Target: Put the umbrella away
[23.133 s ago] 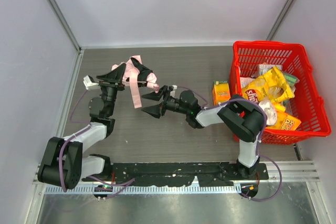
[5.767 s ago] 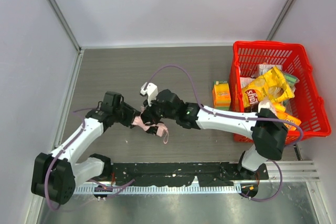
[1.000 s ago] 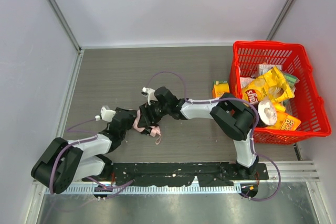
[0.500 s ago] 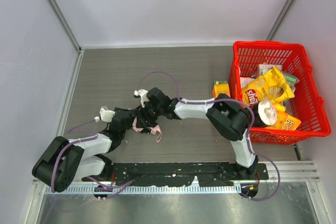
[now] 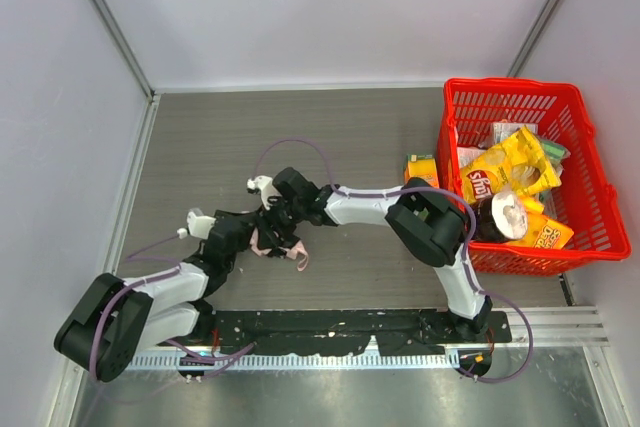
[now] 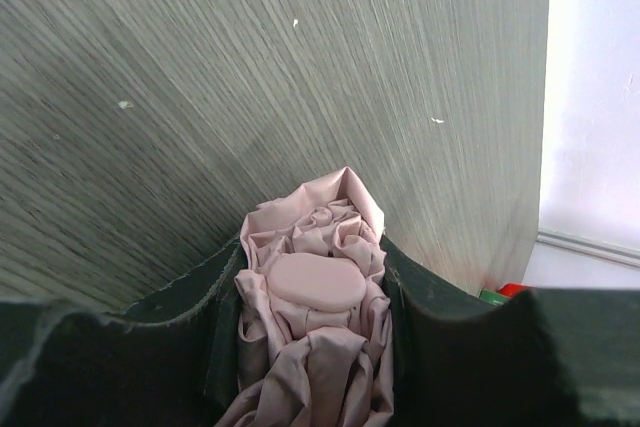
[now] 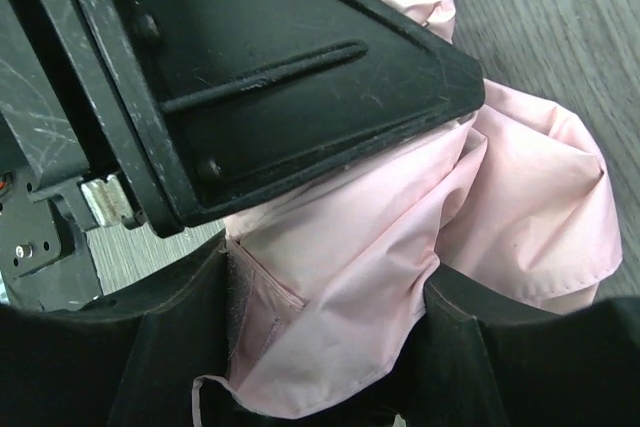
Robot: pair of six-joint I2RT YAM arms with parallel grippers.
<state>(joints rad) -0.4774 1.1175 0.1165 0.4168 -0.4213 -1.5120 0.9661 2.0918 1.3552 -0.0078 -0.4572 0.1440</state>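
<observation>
**Two claws on one pink bundle, and the right one has just tightened**

One umbrella (image 5: 262,243) lies on the table (image 5: 300,137), lower left of centre in the top view, bunched into a tight wad with its strap (image 5: 299,260) trailing toward the bottom of the frame. The left claw (image 6: 312,282) pinches the wad from the left, with pink cloth packed between its fingers in its own camera. The right claw (image 7: 320,332) comes in from the right. Over the last second it has narrowed and slid a little to the left, and in its own view the cloth now fills the gap from finger to finger, so it looks pressed onto the fabric.

That probably means the folds are being squeezed down for wrapping. The strap is not yet fastened, so the tidying is unfinished.

Counted: two arms, one umbrella, and one red basket (image 5: 520,87) at the right edge. One orange carton (image 5: 420,167) stands just left of the basket. One yellow bag (image 5: 515,172) sits among several packets inside, too jumbled to number.
</observation>
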